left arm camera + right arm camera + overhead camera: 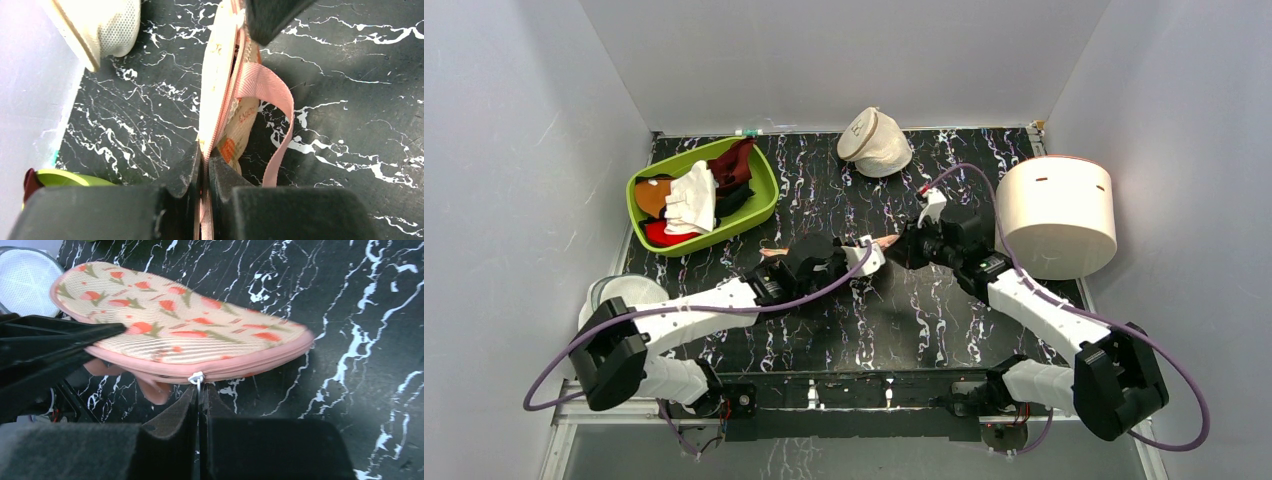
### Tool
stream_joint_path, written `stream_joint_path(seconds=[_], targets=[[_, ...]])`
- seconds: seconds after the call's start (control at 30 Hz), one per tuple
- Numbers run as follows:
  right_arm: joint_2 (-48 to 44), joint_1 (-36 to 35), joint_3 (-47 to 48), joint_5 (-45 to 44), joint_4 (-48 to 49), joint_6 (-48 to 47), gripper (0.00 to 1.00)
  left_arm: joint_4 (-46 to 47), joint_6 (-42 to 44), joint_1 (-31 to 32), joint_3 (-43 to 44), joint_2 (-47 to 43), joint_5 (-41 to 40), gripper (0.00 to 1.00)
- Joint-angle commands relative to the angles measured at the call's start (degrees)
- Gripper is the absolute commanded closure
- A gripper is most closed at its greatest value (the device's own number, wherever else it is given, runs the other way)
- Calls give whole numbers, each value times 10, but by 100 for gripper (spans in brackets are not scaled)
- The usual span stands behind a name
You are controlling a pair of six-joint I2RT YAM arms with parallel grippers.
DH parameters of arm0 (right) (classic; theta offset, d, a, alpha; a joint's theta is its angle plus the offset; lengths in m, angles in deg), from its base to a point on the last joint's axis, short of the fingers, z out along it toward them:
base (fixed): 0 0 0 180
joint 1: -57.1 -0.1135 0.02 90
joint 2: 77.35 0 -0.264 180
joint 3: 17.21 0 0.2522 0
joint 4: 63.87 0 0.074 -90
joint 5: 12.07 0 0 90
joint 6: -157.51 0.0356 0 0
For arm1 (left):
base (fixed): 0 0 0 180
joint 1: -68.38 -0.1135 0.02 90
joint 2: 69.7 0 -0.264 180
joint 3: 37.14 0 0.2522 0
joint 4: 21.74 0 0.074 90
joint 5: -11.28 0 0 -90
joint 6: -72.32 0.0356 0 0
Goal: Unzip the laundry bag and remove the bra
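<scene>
The laundry bag [175, 325], peach with red-orange and green motifs, hangs off the table between both grippers. Its zip looks shut. My left gripper [205, 156] is shut on the bag's pink zip seam at one end, beside a pink ribbon loop [270, 92]. My right gripper [200, 390] is shut on the white zipper pull [196, 378] at the bag's lower edge. In the top view the two grippers, left [871, 255] and right [902, 245], meet at mid-table, and only a peach sliver of the bag [885, 241] shows. The bra is hidden.
A green bin [764, 205] of clothes stands at the back left. A cream domed pouch [874, 140] lies at the back centre. A white round container [1056, 215] stands at the right. A white round mesh bag [624, 295] lies by the left arm.
</scene>
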Motion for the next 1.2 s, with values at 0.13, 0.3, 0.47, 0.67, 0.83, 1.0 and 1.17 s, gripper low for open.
stream_joint_path(seconds=[0.13,0.3,0.47,0.67,0.83,1.0,1.17], targets=[[1,92,27,141,2,-64,100,60,44,-2,-38,-95,-18,100],[19,121,16,223,47,-50,100,86,48,-3,-56,-136,-19,100],[35,122,10,246,65,-44,100,123,43,-2,-75,-185,-31,100],[36,123,3,259,89,-41,100,105,31,-2,-70,-245,4,100],[37,123,-2,285,106,-44,100,103,35,-5,-73,-257,6,100],[35,121,-31,346,191,-18,100,120,-37,-31,-65,-278,59,100],[11,121,-38,365,213,-22,100,143,-98,-59,-62,-303,112,100]])
